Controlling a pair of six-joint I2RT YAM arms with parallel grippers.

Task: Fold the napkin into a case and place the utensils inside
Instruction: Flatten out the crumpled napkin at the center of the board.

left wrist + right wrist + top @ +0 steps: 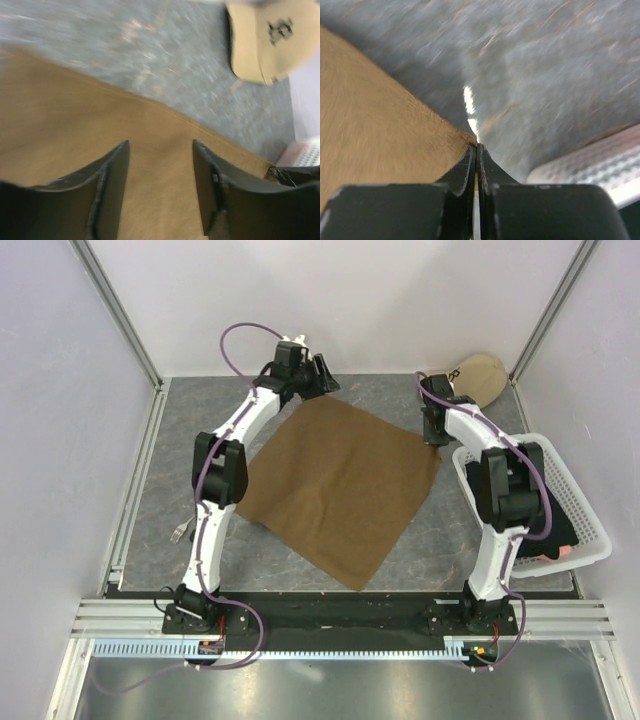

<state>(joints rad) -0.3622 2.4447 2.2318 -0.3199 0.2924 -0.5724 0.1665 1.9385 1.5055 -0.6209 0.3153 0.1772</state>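
Olive-brown soft cloth napkin (340, 485) lay flat, unfolded on the grey surface (200, 420), one corner beneath the released left gripper (160, 147), another at the clenched right gripper (476, 146) tips. Folding and loading utensils were not yet done.

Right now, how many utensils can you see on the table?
1: what looks like a fork on the table left of the left arm, clear of the napkin. Others may be hidden in the basket or under the napkin.
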